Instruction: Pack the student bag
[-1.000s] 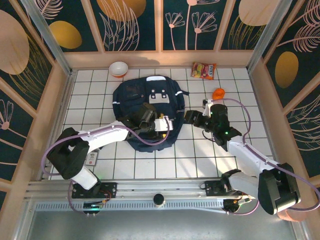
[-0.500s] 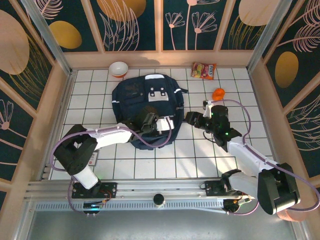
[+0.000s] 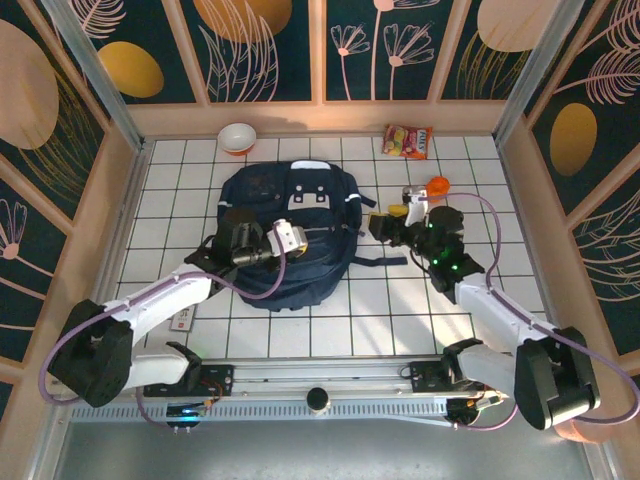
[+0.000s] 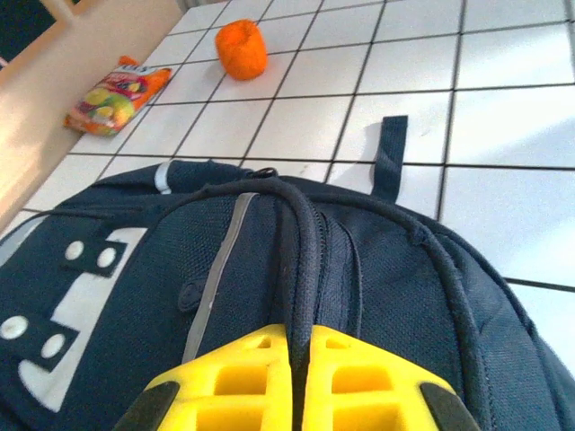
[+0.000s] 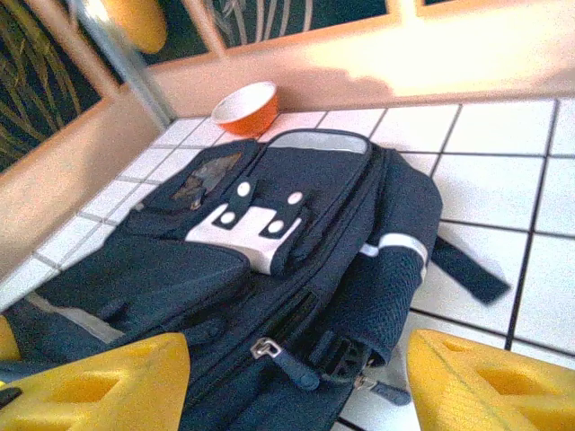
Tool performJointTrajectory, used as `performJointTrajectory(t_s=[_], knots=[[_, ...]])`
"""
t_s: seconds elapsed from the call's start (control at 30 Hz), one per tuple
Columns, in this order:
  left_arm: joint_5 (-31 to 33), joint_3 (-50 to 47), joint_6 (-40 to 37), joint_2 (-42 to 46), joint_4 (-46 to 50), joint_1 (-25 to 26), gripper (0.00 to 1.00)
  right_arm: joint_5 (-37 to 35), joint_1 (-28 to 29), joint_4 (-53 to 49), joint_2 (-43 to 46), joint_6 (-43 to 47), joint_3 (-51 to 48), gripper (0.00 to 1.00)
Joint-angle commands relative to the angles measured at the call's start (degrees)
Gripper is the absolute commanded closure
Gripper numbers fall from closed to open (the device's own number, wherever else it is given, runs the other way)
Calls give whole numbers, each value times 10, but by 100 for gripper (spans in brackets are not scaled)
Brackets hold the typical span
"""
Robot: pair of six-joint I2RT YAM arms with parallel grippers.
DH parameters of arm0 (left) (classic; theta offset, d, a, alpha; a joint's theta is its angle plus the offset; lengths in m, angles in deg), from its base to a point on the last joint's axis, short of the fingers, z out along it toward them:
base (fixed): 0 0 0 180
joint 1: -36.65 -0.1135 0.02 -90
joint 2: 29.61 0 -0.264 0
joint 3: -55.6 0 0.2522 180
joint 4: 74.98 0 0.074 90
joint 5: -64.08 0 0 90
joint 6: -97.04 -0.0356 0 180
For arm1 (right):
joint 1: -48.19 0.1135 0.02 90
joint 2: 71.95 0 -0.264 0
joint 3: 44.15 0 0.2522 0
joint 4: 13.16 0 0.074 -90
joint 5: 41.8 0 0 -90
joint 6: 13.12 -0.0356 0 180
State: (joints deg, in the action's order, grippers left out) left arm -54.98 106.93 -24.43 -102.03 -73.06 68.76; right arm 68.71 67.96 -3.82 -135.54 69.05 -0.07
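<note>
One grip: your left gripper (image 4: 296,346) pinches the flat-lying large navy-blue fabric backpack (image 3: 320,265) by a dark top strap (image 4: 301,260), its long axis running away from you; right gripper (image 5: 296,355) gapes empty beside its right edge.

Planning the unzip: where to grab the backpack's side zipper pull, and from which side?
Pinch the dark tab of the zipper pull on the student bag, not the metal slider. It lies along the side panel, free end toward the right arm, so probably come low from that side, fingers across its width.
</note>
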Motion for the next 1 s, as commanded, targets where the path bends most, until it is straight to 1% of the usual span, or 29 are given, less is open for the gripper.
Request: performJointTrajectory(t_s=[0.0, 0.1, 0.23, 0.33, 0.4, 0.47, 0.6, 0.73, 0.97], knots=[[-92, -6, 23, 25, -79, -10, 100, 92, -7, 17, -43, 134, 26, 36], [-110, -13, 9, 27, -81, -12, 100, 163, -7, 4, -75, 233, 40, 40], [-124, -15, -21, 35, -63, -13, 100, 209, -7, 13, -106, 344, 45, 42], [-114, -17, -40, 39, -49, -13, 100, 247, -6, -38, -136, 416, 84, 42], [-114, -19, -49, 41, -41, -13, 100, 271, -5, -75, -158, 446, 113, 42], [-113, -24, -50, 45, -47, -13, 100, 288, 2, -96, -178, 459, 136, 43], [-114, -29, -47, 47, -61, -12, 100, 308, 19, -86, -195, 457, 147, 43], [-117, -27, -49, 46, -64, -13, 100, 330, 23, -135, -229, 481, 175, 43], [-126, -25, -42, 43, -78, -13, 100, 354, 38, -173, -282, 497, 210, 43]])
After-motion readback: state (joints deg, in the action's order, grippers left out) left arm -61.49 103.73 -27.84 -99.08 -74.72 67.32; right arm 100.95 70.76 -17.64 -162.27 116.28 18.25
